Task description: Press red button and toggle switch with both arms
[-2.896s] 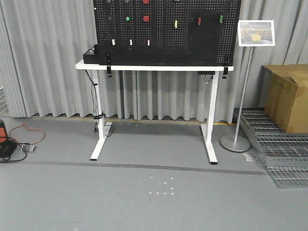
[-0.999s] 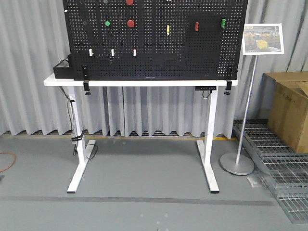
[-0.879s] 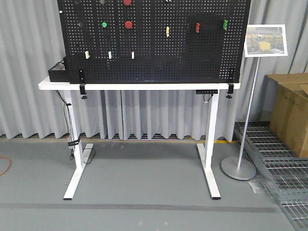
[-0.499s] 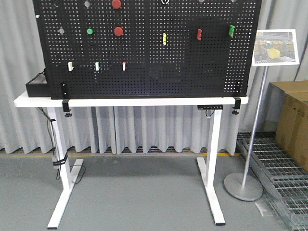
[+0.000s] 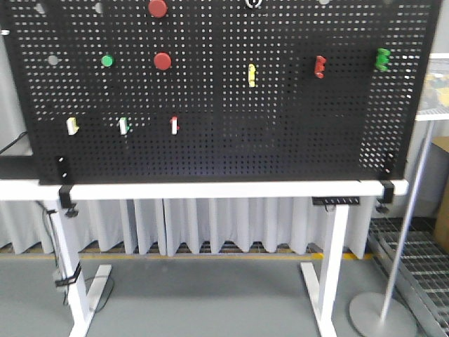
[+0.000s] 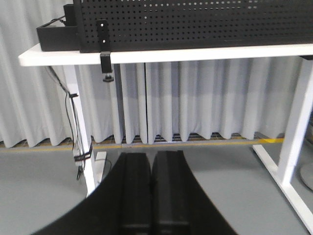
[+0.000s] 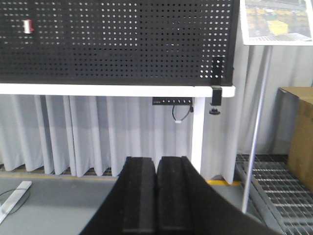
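The front view cuts off the pegboard (image 5: 210, 151) at its top edge. The toggle switch (image 5: 253, 3) sits at that edge, right of centre. Only its lower part shows: a small pale ring with a dark middle, too small to resolve. The upper red button (image 5: 158, 8) is also clipped by the top edge, left of centre. The lower red button (image 5: 162, 61) shows whole, directly below the upper one: a round red cap. A green button (image 5: 107, 61) sits to its left, nearer the left edge. The wrist views take in only the board's lower part and the white table (image 5: 210, 189).

The left gripper (image 6: 151, 188) has its 2 fingers pressed together, clamping nothing. The right gripper (image 7: 156, 191) is in the same state. Both are well apart from the board.
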